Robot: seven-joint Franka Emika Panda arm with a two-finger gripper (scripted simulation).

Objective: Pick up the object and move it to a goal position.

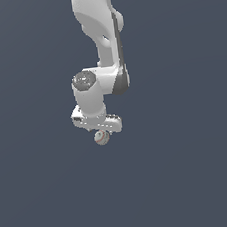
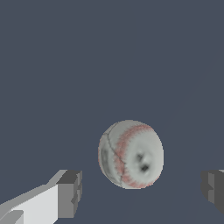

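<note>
The object is a small off-white ball with thin red seam lines lying on the flat dark grey ground. In the exterior view the white arm reaches down from above and its hand sits right over the ball, with the ball's full outline showing just below it. In the wrist view the ball lies between the two dark grey fingertips, with clear gaps on both sides. The gripper is open and holds nothing. The fingers are hidden in the exterior view, where the gripper sits at the ball.
Flat dark grey ground spreads in every direction. No goal marker shows in either view.
</note>
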